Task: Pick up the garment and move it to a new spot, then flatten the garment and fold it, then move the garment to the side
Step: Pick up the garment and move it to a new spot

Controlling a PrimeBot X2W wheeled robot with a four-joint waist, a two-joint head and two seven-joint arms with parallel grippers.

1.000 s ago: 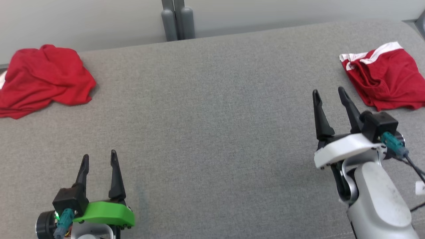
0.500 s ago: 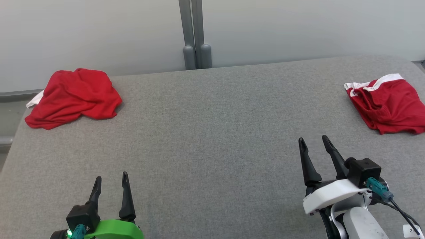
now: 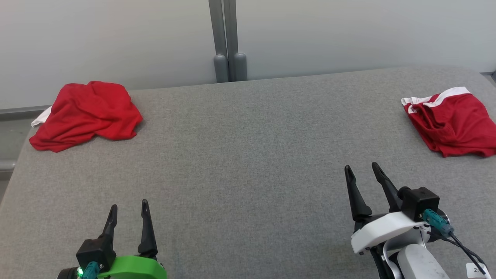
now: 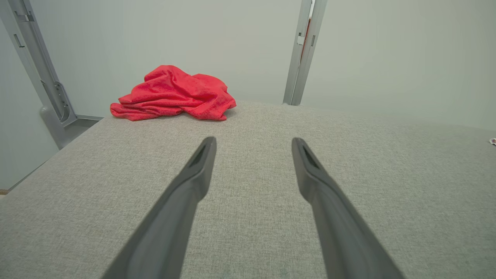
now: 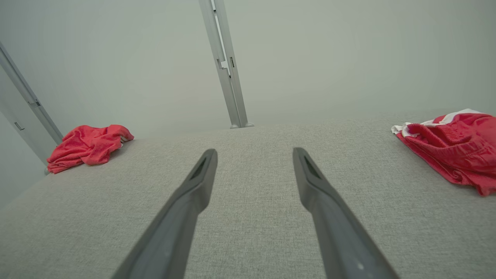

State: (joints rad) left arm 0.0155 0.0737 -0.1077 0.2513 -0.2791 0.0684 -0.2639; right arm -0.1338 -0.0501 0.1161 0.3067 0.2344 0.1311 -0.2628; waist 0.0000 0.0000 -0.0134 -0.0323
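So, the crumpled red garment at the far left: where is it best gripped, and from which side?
Probably a raised fold at the near right of the crumpled red garment, coming down from above with the open left gripper, the nearer one. The cloth lies bunched, so a ridge gives something to pinch; the thin edges lie flat on the grey surface.

The left gripper (image 3: 128, 204) has two long, thin black fingers (image 4: 193, 182) with a small slot near each pointy tip. They grow out of a bright green plastic cover (image 3: 131, 266). Next to it are a small black box (image 3: 95, 252), a blue-green plug (image 3: 91, 269) and a tiny green light (image 3: 80, 272). The right gripper (image 3: 361, 166) has the same black fingers, but a white plastic cover (image 3: 381, 230). A thin black cable (image 3: 463, 246) runs from its own plug. Its round pale grey arm (image 3: 420, 265) is a bit smudged.
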